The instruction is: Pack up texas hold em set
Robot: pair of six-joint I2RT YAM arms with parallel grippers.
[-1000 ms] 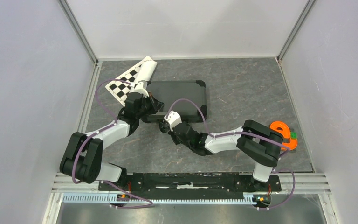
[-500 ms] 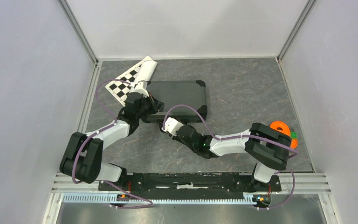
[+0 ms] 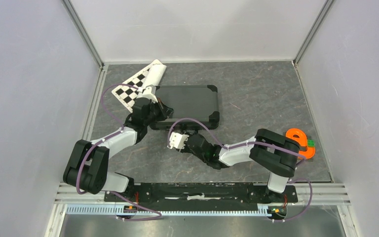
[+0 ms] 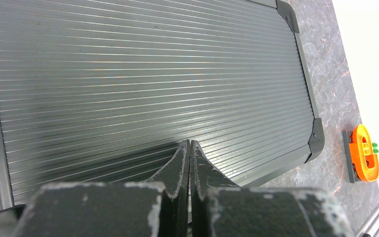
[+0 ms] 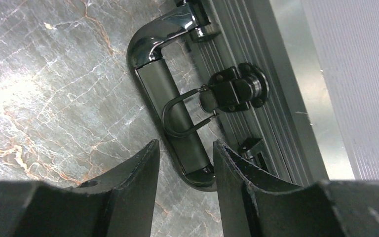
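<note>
Looking down on a grey marbled table (image 3: 256,94) boxed in by white walls. Passing a checkered board (image 3: 131,89) at far left, then finding the left gripper (image 4: 188,158) clenched on nothing, tips seemingly resting on the lid of the closed case (image 3: 190,101) mid-table. Hovering the right gripper (image 5: 185,145) part-open and empty beside the handle (image 5: 163,84) and latch (image 5: 234,89). Probably fastening up; next, pushing that seemingly loose wire loop home, squarely, without shifting anything
</note>
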